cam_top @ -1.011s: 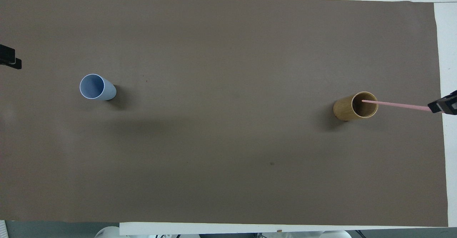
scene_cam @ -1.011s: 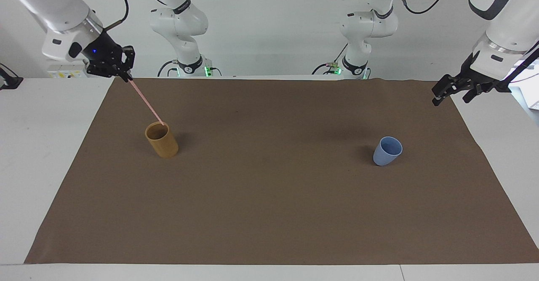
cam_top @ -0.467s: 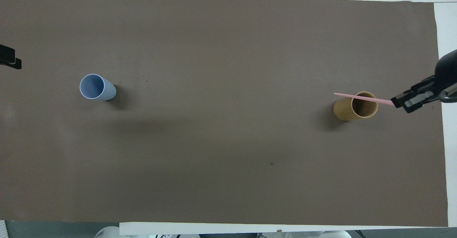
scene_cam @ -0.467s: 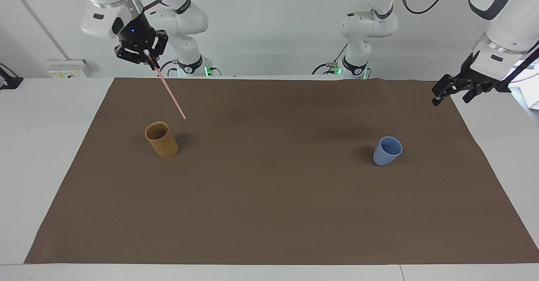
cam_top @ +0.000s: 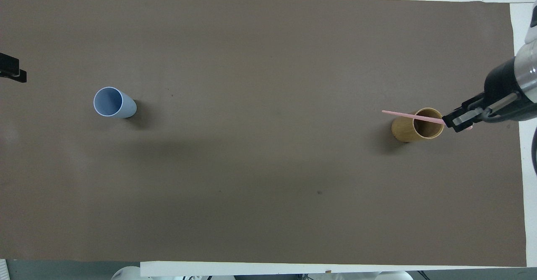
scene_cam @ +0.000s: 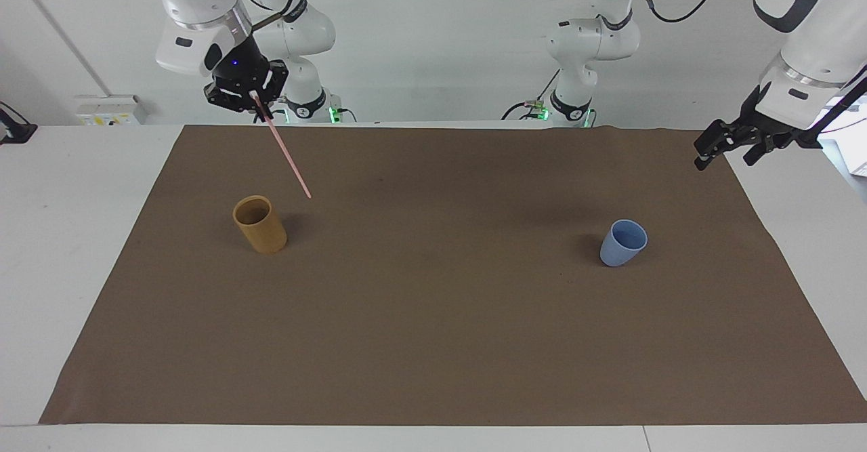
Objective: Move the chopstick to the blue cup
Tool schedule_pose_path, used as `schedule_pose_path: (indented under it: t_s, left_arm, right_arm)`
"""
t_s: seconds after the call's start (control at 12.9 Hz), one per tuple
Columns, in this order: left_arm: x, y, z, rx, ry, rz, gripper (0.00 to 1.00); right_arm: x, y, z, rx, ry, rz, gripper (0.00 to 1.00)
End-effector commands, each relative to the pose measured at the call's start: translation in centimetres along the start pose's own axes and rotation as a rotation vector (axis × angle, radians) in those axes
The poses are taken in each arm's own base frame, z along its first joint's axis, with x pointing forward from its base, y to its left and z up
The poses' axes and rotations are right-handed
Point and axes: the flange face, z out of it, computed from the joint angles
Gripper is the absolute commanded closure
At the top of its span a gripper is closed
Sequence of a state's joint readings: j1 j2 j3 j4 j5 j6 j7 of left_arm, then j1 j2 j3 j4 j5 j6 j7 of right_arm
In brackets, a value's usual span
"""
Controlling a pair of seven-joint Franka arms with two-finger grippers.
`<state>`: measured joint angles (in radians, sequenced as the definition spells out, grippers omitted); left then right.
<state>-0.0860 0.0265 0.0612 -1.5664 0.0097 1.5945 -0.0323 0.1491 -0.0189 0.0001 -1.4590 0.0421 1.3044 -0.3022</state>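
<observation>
Lifted clear of the tan cup (scene_cam: 259,225) since a second ago, the chopstick (scene_cam: 288,158) now hangs tilted in the air above it, my right end effector (scene_cam: 257,105) clenched on its upper end. The blue cup (scene_cam: 623,242) stands at roughly three o'clock from the tan cup in the facing view, toward my left arm's end of the tabletop (scene_cam: 433,343). My left end effector (scene_cam: 728,147) waits there, fingers spread, over the mat's corner.

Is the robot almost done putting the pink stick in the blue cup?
Not yet. Done: the chopstick is out of the tan cup, which looks empty. In hand: the right gripper is shut on the chopstick's top end, holding it tilted in the air over the brown mat beside the tan cup. Left: carrying it to the blue cup at the left arm's end, where the left gripper waits open.
</observation>
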Motion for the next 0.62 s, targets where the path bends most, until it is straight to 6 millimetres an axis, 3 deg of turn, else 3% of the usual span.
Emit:
schedule_pose_path:
  t_s: [0.0,0.23,0.39,0.54]
  left_arm:
    - [-2.9,-0.2,5.4,-0.024,0.098,-0.080,0.00]
    - [-2.4,0.6,12.8,-0.029,0.111,-0.156,0.00]
    - [-2.4,2.5,17.7,-0.028,0.097,-0.138,0.00]
    - [-3.0,3.5,20.1,-0.030,0.094,-0.157,0.02]
  right_arm:
    - [-0.5,-0.4,0.5,0.011,0.025,0.016,1.00]
    - [-0.3,-1.2,1.0,0.008,0.028,0.033,1.00]
    - [-0.4,-1.4,1.4,0.007,0.030,0.036,1.00]
    - [-0.7,-1.5,2.0,0.007,0.032,0.038,1.00]
